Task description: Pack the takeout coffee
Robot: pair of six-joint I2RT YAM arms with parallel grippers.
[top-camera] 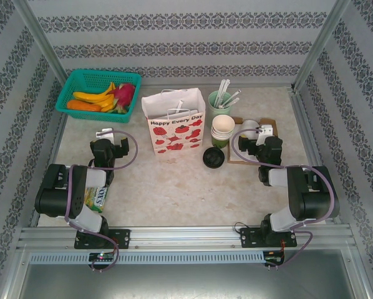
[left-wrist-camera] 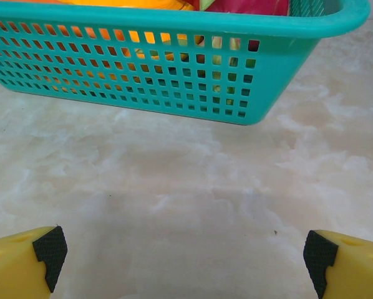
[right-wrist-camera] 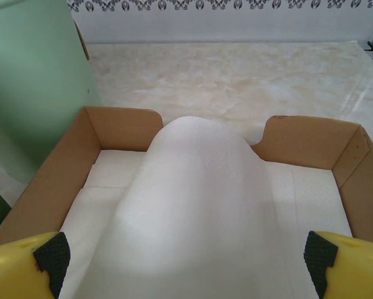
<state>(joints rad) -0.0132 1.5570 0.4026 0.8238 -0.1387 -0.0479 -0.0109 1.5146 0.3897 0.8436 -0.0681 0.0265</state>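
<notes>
A loose black lid lies on the counter (top-camera: 174,193) in the top view, just right of the printed paper bag (top-camera: 174,129) and in front of the stacked cups (top-camera: 222,129).

Left wrist view: left tool (left-wrist-camera: 186,249) spread wide, empty, above bare counter, facing a teal basket (left-wrist-camera: 174,87).

Right wrist view: right tool (right-wrist-camera: 186,249) spread wide, empty, over a cardboard tray (right-wrist-camera: 55,174) holding white paper (right-wrist-camera: 199,187).

Basket (top-camera: 67,94) far left on tabletop (top-camera: 174,193), fruit (top-camera: 102,96) in it. Bag (top-camera: 174,134) at centre, right of basket. Utensil cup (top-camera: 219,103) far, just right of bag. Cup stack (top-camera: 222,128) just on its near side. Loose black lid nearer again, in front of stack. Cardboard tray (right-wrist-camera: 121,124) right of stack and lid, napkins (right-wrist-camera: 199,199) in it. Left tool (left-wrist-camera: 186,255) on basket's near side. Right tool (right-wrist-camera: 186,261) at tray's near edge, over napkins. Packet (top-camera: 98,198) near left, under left arm.
</notes>
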